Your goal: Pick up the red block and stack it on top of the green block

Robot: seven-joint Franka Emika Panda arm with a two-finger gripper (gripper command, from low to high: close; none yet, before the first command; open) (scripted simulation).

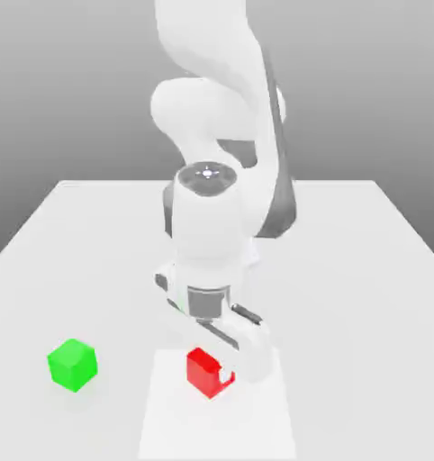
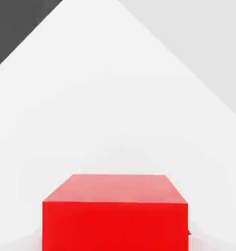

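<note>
The red block (image 1: 201, 369) rests on the white table near the front, and my gripper (image 1: 212, 372) is down around it and shut on its sides. One white finger (image 1: 227, 375) presses the face toward the exterior view's right; the other is hidden behind the block. In the hand view the red block (image 2: 115, 212) sits very close, square to the camera. The green block (image 1: 72, 364) stands alone on the table, well off to the exterior view's left of the red one and about level with it.
The white table (image 1: 347, 270) stretches back to a grey backdrop. A paler rectangular patch (image 1: 216, 428) lies on the table under and in front of the red block. The arm's bulky white body (image 1: 212, 225) rises directly behind the gripper.
</note>
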